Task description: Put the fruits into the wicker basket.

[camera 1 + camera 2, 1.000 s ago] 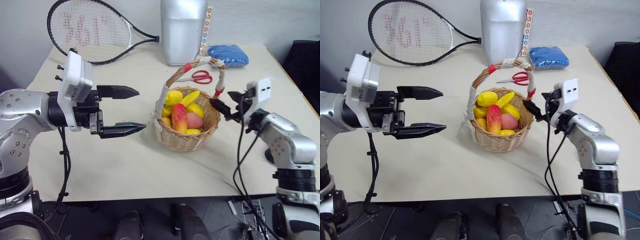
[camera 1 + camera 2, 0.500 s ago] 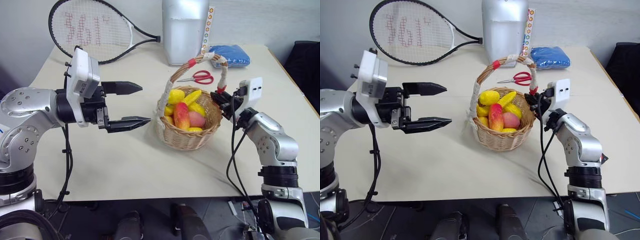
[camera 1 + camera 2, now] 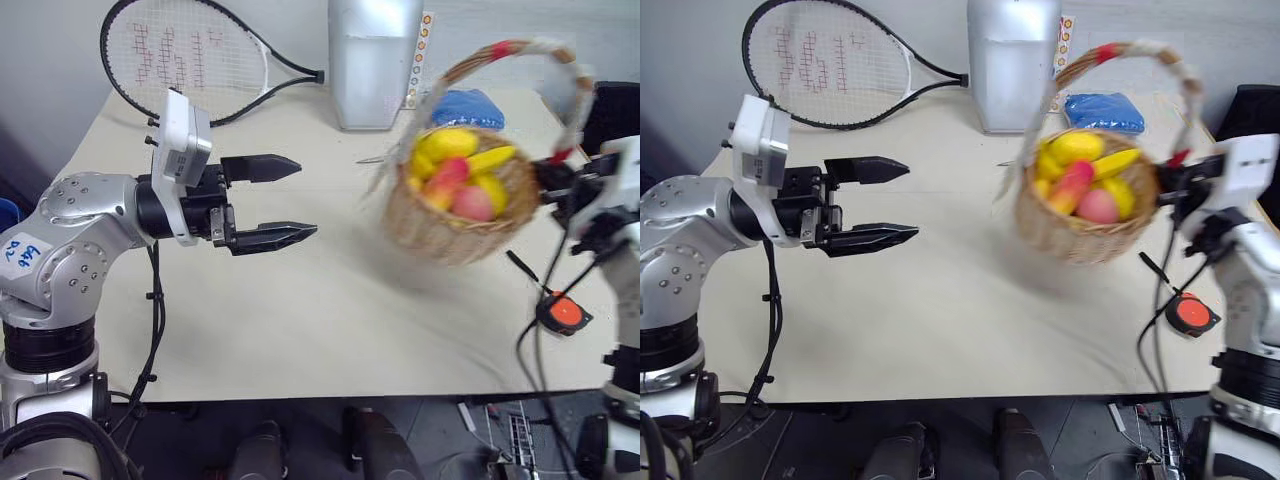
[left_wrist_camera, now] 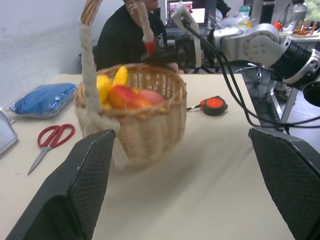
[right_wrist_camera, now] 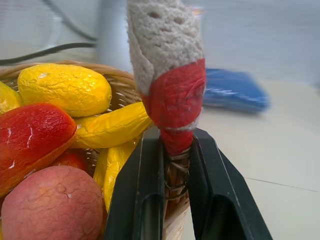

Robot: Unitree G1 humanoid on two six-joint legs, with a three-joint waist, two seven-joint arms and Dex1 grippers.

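The wicker basket (image 3: 452,218) hangs tilted and blurred above the right half of the table. Its taped handle (image 3: 1130,55) arches high. The fruits (image 3: 455,172) lie inside it: yellow pieces, a red-and-yellow one and a pink one (image 5: 47,205). My right gripper (image 5: 175,145) is shut on the foot of the handle where the red tape ends, at the basket's right rim (image 3: 548,180). My left gripper (image 3: 304,198) is open and level over the table's left half, pointing at the basket from well short of it.
A tennis racket (image 3: 190,60) and a silver container (image 3: 375,60) stand at the back of the table, with a blue cloth (image 3: 470,105) behind the basket. Scissors (image 4: 47,140) lie near it. A red-and-black tape measure (image 3: 563,312) sits at the right edge. A person (image 4: 125,35) sits beyond the table.
My right gripper shut on the handle's foot, then lifted the basket and swung it right, baring the tape measure. The left arm has moved a little to the right and back.
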